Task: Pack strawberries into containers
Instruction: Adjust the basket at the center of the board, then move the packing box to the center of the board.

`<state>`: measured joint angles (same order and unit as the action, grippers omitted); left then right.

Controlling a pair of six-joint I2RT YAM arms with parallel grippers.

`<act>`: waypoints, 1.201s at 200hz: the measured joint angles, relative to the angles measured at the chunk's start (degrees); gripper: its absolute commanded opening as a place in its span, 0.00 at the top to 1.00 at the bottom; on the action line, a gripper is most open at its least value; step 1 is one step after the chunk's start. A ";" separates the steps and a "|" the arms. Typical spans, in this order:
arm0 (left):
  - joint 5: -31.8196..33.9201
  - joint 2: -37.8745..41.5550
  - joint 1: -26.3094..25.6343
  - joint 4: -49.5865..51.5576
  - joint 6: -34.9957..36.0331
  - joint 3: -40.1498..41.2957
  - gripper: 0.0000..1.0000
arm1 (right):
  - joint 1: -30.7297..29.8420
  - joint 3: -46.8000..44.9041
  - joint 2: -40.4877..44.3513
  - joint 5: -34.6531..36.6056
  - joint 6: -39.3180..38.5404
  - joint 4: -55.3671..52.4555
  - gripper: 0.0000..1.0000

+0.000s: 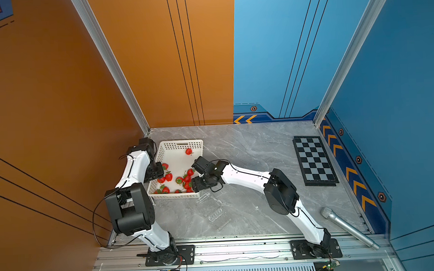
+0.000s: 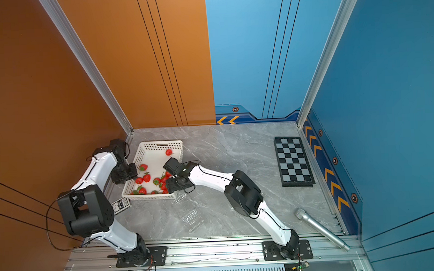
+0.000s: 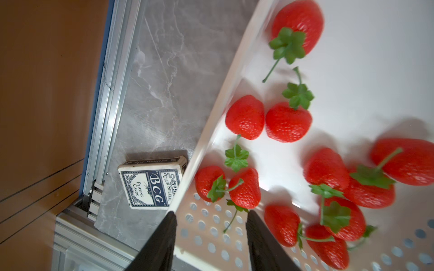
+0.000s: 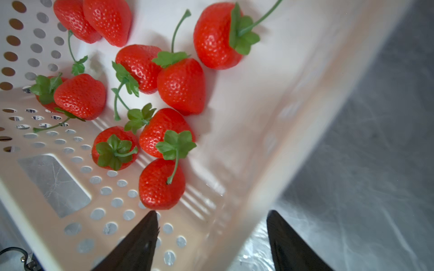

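Jaws parted; grey marble tabletop [image 1: 249, 149]; orange wall [image 1: 157, 55]; blue wall [image 1: 270, 50].

table [image 1: 249, 152]: bears all items; arm bases sit on the rail [image 1: 241, 248] along its near edge.
basket [image 1: 179, 143]: far-left part of table.
strawberries [image 1: 168, 177]: all in basket; most bunched at its near end.
lone strawberry [image 1: 188, 151]: apart from the bunch, toward basket's far-right corner.
containers [image 1: 214, 213]: on table, just before basket's near-right corner, strung toward the near edge.
card pack [image 2: 121, 205]: on table, just beside basket's near-left corner.
chessboard [image 1: 314, 160]: flat on table, far right, well apart from basket.
microphone [image 1: 345, 226]: near-right corner, lying aslant, tail end over the rail.
left gripper [image 3: 210, 214]: at basket's left wall.
right gripper [image 4: 212, 213]: astride basket's right wall, one finger inside, one over table.
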<state>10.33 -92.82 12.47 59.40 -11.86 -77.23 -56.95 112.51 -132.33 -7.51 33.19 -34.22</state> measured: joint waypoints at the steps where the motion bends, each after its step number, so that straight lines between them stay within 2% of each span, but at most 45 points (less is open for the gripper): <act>1: 0.02 0.09 -0.09 0.00 0.00 -0.04 0.46 | 0.07 -0.04 0.09 0.04 -0.04 -0.02 0.22; 65: -1.97 3.63 -7.69 -0.44 -0.26 -0.31 0.41 | 4.09 -3.21 10.10 1.29 -3.67 -1.38 0.24; 116: -5.75 7.43 -15.52 -0.96 -1.51 4.92 0.39 | 2.75 -18.10 21.18 -1.97 -4.50 -4.48 0.28; 174: -8.57 10.05 -18.67 -2.47 -3.08 9.25 0.38 | 1.03 -29.97 25.09 -4.79 -4.11 -7.50 0.34; 240: -9.18 10.32 -19.67 -3.50 -3.96 9.75 0.38 | -2.93 -31.45 25.09 -7.37 -2.93 -9.07 0.38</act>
<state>1.15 -82.50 -7.20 55.90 -15.81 -67.48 -59.88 81.06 -107.24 -14.87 30.26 -43.29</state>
